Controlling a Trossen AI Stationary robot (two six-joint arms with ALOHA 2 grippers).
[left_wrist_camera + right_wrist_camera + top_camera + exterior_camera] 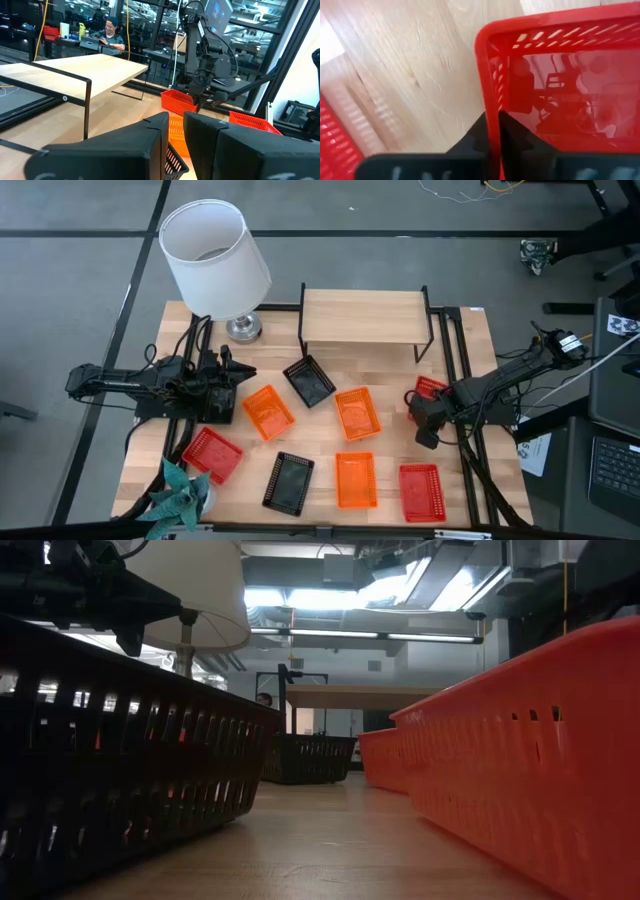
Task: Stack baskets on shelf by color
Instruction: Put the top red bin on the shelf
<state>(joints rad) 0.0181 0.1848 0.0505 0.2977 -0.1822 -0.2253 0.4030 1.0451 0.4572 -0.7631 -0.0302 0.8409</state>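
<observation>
The wood shelf stands at the table's far middle, with nothing on its plank. Several baskets lie flat on the tabletop: orange; black; red. My right gripper is at the right, shut on another red basket. My left gripper hovers left of the far black basket, pointing toward the table's right. Its fingers are together with only a slit between them, and it touches nothing. My right gripper pinches the red basket's perforated side wall close to a corner, one finger inside the basket and one outside. The fingers come from above, pointing down. Whether the basket is clear of the table I cannot tell.
A white-shaded lamp stands at the far left corner, beside the shelf. A teal plant sits at the near left corner. Black rails run along the right side. Bare wood lies between the shelf and the baskets. A person sits in the room beyond.
</observation>
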